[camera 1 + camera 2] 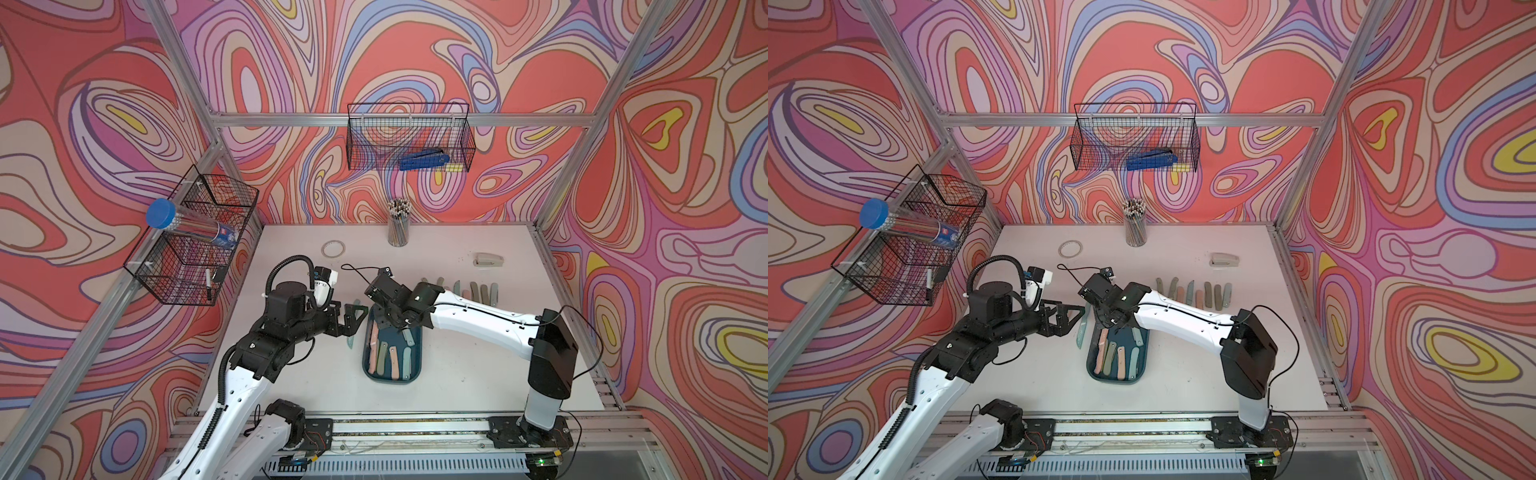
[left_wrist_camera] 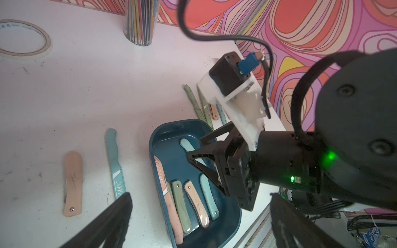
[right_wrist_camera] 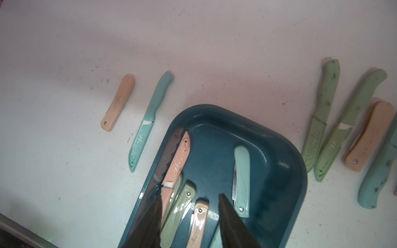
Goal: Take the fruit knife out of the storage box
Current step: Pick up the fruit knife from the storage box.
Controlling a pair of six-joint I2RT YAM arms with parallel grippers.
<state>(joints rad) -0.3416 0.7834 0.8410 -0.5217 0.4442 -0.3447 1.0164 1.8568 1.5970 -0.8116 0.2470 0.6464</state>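
The dark teal storage box (image 1: 392, 380) (image 1: 1117, 380) lies mid-table and holds several fruit knives. Among them are a pink sheathed knife (image 3: 178, 156), a green folding knife (image 3: 180, 206), a peach folding knife (image 3: 198, 223) and a pale teal folding knife (image 3: 241, 180). My right gripper (image 3: 191, 194) (image 1: 388, 322) hangs above the box's far end. It is open, and its fingers are well above the green and peach folding knives without gripping either. My left gripper (image 1: 353, 318) (image 2: 199, 206) hovers wide open and empty just left of the box.
A teal sheathed knife (image 3: 148, 122) and a peach folding knife (image 3: 118, 103) lie on the table left of the box. A row of several knives (image 1: 461, 291) lies to its right. Farther back are a pencil cup (image 1: 398, 226), a tape ring (image 1: 333, 249) and a stapler (image 1: 489, 260). Wire baskets (image 1: 409, 137) (image 1: 195, 237) hang on the walls.
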